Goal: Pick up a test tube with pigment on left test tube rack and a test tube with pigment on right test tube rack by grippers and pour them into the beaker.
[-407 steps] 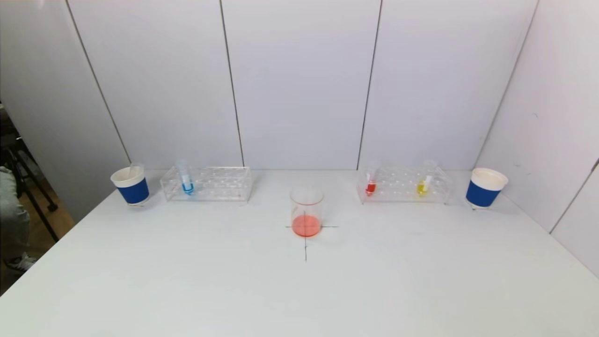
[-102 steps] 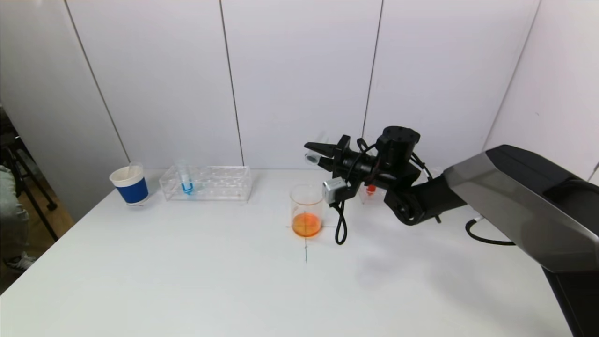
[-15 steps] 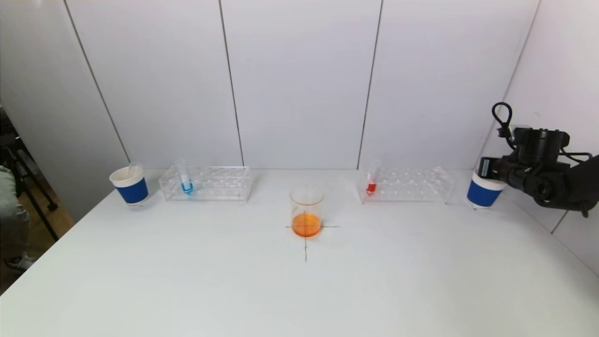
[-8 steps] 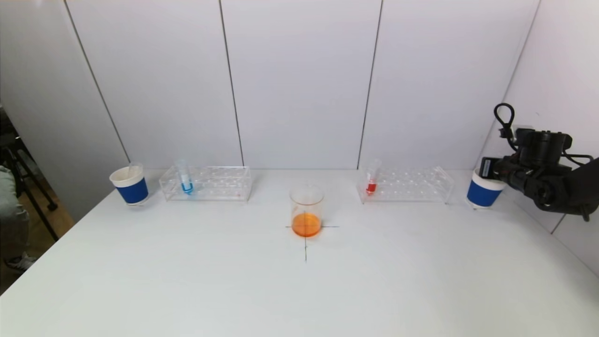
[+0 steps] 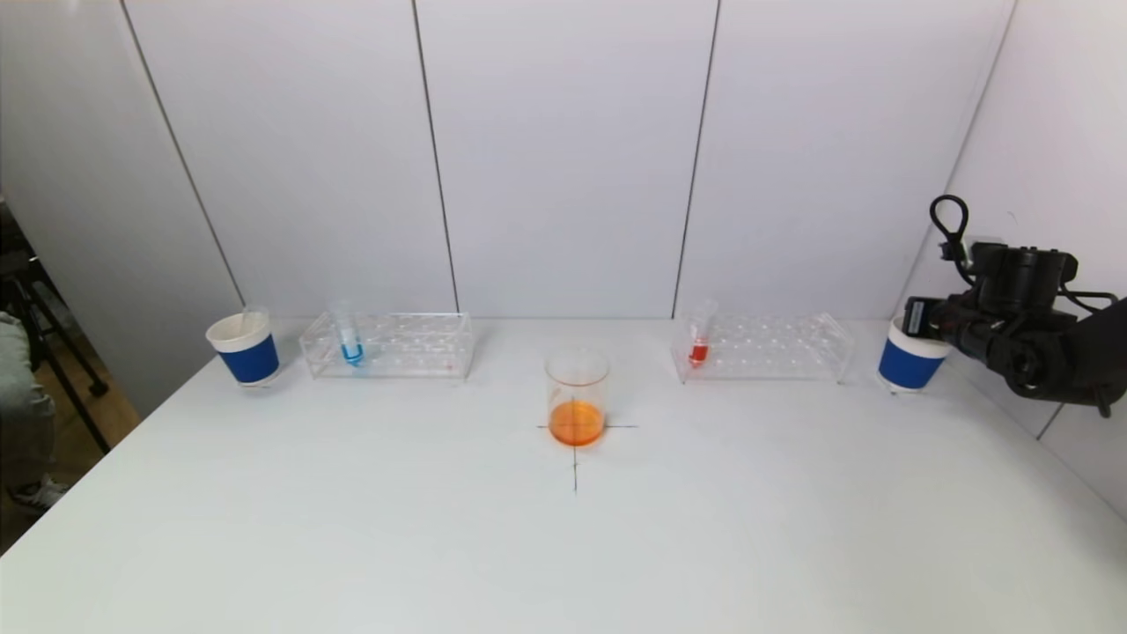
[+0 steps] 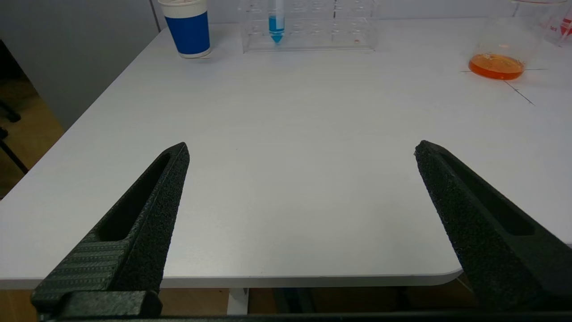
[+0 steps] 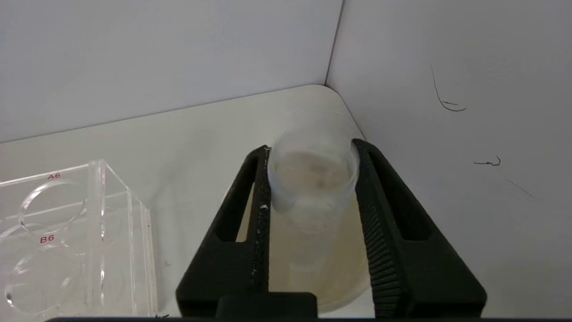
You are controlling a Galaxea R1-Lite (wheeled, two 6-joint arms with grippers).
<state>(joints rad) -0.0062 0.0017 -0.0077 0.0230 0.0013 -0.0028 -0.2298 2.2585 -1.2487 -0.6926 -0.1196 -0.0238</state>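
The glass beaker [image 5: 577, 396] holds orange liquid at the table's middle. A tube of blue pigment [image 5: 349, 339] stands in the left rack [image 5: 387, 345], and a tube of red pigment [image 5: 699, 339] in the right rack [image 5: 762, 348]. My right gripper [image 7: 312, 146] hangs over the right paper cup [image 5: 907, 363], its fingers against both sides of an empty clear test tube [image 7: 313, 179] that points down into the cup. My left gripper [image 6: 301, 146] is open and empty above the table's near edge.
A second blue-banded paper cup [image 5: 245, 348] stands left of the left rack. The right arm [image 5: 1021, 352] is close to the right wall panel. A black cross is marked on the table under the beaker.
The right arm has moved across to the right cup. The racks, blue and red tubes and beaker have not moved.
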